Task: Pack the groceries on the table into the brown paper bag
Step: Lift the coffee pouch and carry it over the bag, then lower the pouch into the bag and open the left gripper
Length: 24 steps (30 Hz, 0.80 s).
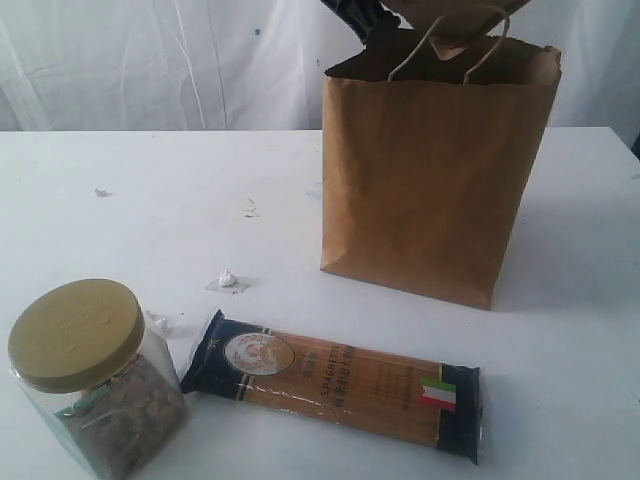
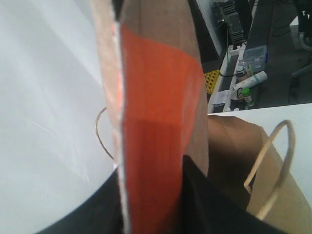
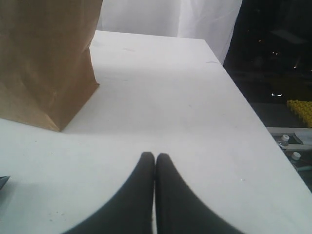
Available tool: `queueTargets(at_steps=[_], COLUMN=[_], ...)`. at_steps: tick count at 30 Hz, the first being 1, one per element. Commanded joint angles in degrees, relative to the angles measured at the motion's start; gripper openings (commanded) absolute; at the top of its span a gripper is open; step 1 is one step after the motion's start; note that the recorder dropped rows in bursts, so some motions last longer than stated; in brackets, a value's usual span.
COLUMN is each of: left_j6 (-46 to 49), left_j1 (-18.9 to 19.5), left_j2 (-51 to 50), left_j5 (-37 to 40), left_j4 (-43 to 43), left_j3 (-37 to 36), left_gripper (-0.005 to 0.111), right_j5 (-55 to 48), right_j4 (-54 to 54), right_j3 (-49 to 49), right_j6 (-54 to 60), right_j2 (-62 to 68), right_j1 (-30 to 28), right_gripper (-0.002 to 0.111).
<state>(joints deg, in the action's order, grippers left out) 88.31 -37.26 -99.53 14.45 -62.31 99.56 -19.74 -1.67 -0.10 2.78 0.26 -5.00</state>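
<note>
Found left end effector (image 2: 151,204) pinching the brown, orange-labelled pouch (image 2: 156,122) by one end, dark fingers (image 2: 209,195) on either face. Saw it held high over the open mouth of the paper bag (image 1: 430,170), not yet inside. Noted the cord handles (image 2: 273,161) standing up just beside the pouch.

Found right end effector (image 3: 155,161) pressed together on nothing, low over the bench (image 3: 170,97), near the bag's base corner but apart from it.

Further out, logged the jar (image 1: 100,390) of dark contents and the spaghetti pack (image 1: 335,385) lying on the near side of the bench, well apart from the bag.

Risks, judged:
- Could snag a handle or the rim if let go off-centre, and drop outside the bag.
- Could nudge the bag over, with nothing bracing it and the paper walls light.
- Could land on edge and crowd the space needed for the long pack.

Counts:
- End effectors: two, one loaded, one bare.
- Bag: one, with two handles.
- Pouch: one.
- Jar: one in view, olive lid on.
- Spaghetti pack: one.
- Paper scraps (image 1: 228,282) on bench: two or so.
- Could not see the bag's inside, so left its contents uncounted.
</note>
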Motion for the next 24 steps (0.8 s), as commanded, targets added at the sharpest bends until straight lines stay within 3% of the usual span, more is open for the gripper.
queueTargets(at_steps=[1,12,21,24], left_j6=[1.51,1.40,1.40,1.63], left_j1=[-0.12,-0.12,-0.12,-0.12], left_j2=[0.79,0.79,0.79,0.79], left_j5=[0.17,0.66,0.06,-0.68], left_j4=[-3.26,-3.26,-3.26,-3.14], left_j3=[0.37,-0.32,-5.80,-7.03], left_gripper=[0.000,0.000,0.000,0.006], right_j5=[0.09,0.09,0.09,0.09], right_j4=[-0.06,-0.06,-0.06,-0.06], right_j3=[0.10,0.10,0.10,0.10], right_j6=[-0.07,-0.07,-0.07,-0.07], right_j2=[-0.26,-0.26,-0.26,-0.26], right_j1=[-0.20,-0.20,-0.20,-0.20], right_gripper=[0.000,0.000,0.000,0.000])
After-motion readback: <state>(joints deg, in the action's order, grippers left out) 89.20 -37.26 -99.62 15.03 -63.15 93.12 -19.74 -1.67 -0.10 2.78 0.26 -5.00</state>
